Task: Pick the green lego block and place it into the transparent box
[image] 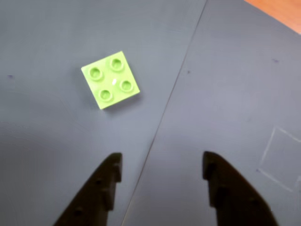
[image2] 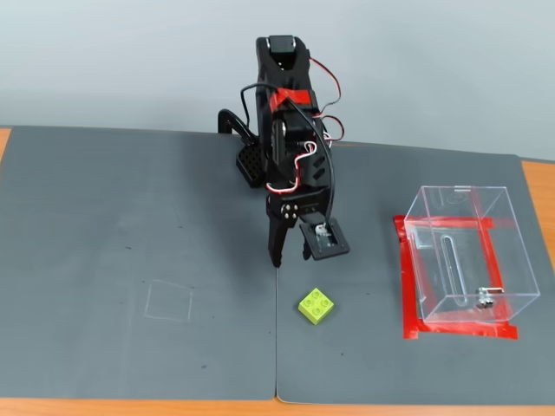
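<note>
Wrist view first: my gripper (image: 162, 176) comes in from the bottom edge with its two dark fingers (image: 101, 193) partly open and nothing between them. Beyond the tips, up and to the left in this view, the green lego block (image: 111, 80) lies flat on the dark grey mat (image: 51, 141), studs up, turned at an angle to the seam (image: 174, 89) that runs diagonally between two mat sheets. The block sits wholly on the sheet left of that seam, clear of my fingers. A faint outlined square (image: 282, 157) shows on the mat at the right, and a strip of orange worktop (image: 282, 12) peeks in at the top right corner. Fixed view next: my arm (image2: 290, 139) rises from the far middle of the mat (image2: 113, 217) and bends down so that the gripper (image2: 291, 253) hangs above the mat, open, just behind the green lego block (image2: 316, 306). The block rests near the front edge, just right of the central seam (image2: 277, 347) in this view. The transparent box (image2: 468, 260) stands well apart near the right edge, upright, with red tape (image2: 408, 286) around its base and a small metal fitting (image2: 484, 301) low on its front wall. The same faint square (image2: 168, 302) marks the left sheet.
</note>
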You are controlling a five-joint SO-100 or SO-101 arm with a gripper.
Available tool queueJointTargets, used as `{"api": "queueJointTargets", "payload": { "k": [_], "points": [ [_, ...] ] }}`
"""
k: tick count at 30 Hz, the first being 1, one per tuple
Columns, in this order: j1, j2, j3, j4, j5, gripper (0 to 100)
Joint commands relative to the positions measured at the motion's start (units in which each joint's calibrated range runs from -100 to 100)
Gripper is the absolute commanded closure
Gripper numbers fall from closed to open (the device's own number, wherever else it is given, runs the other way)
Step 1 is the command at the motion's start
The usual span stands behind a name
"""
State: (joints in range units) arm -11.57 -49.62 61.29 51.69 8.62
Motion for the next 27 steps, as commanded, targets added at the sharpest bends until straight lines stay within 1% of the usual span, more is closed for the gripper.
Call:
{"api": "queueJointTargets", "payload": {
  "k": [1, 7, 17, 21, 23, 27],
  "points": [
    [-0.1, 6.5, -7.9, -0.3, 0.1, 80],
    [-0.1, 13.9, -12.5, 0.1, 0.3, 80],
    [-0.1, 21.2, -16.8, -0.5, 0.3, 80],
    [-1.1, 25.3, -19.6, -0.4, 1.7, 80],
    [-2.1, 27.1, -21.6, 0.0, 2.3, 77],
    [-4.1, 29.8, -24.0, 0.3, 2.7, 64]
  ]
}}
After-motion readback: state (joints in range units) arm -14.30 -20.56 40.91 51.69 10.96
